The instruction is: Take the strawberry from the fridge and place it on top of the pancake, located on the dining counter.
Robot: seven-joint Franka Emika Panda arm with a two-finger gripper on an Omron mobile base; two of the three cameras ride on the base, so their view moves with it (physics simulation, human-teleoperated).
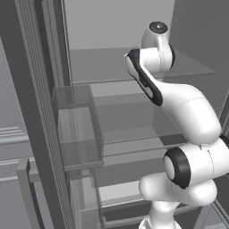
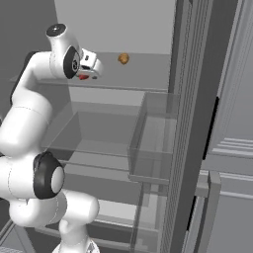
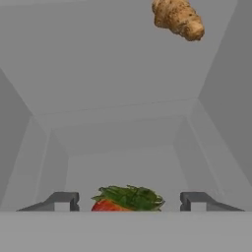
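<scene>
Pincer spread around the strawberry on the upper shelf of the open fridge.

Inside the pale fridge (image 2: 123, 20) with glass shelves, the white arm reaches far in; its pincer (image 3: 129, 201) stands apart, the tiny red green-topped strawberry (image 3: 125, 199) between its tips, partly cut off. A tan-orange lumpy food item (image 2: 123, 59) lies farther back to the right.

Two base views from behind the arm, left and right, looking forward and down into the open fridge (image 1: 112, 67), sharing its shelves (image 2: 113, 89) and door bin (image 1: 78, 129). Hand view close inside, facing down through the glass shelf, strawberry (image 3: 127, 199) at lower centre, tan lump (image 3: 178, 19) upper right.
</scene>
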